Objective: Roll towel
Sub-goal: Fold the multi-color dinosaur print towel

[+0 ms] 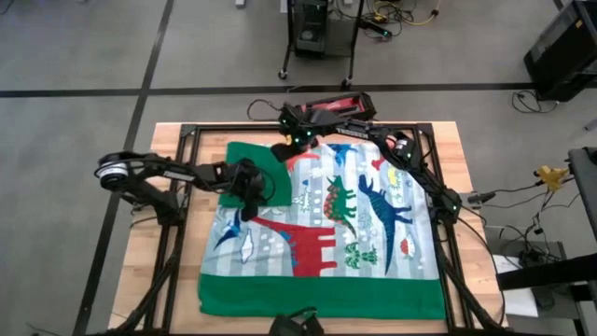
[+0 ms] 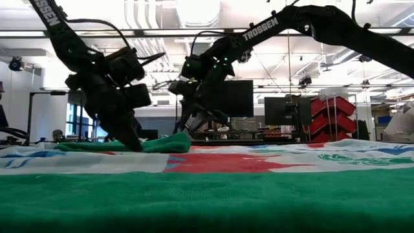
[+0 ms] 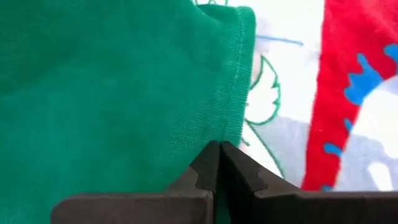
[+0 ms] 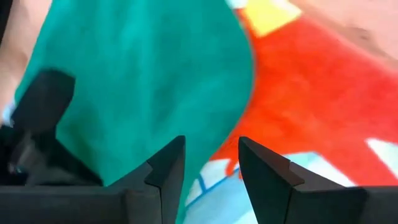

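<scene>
One towel (image 1: 326,243) covers most of a wooden tabletop (image 1: 149,252), its striped face printed with red, green and blue dinosaurs turned up and a solid green border along its near edge. Its far left corner is folded over onto the printed face, showing the green back as a flap. The left claw (image 1: 250,199) sits on the flap's near edge with its fingers pressed together; nothing shows between the tips. The right claw (image 1: 291,142) hangs at the towel's far edge by the flap's inner end, fingers (image 4: 166,169) spread apart over the green cloth with nothing gripped between them.
</scene>
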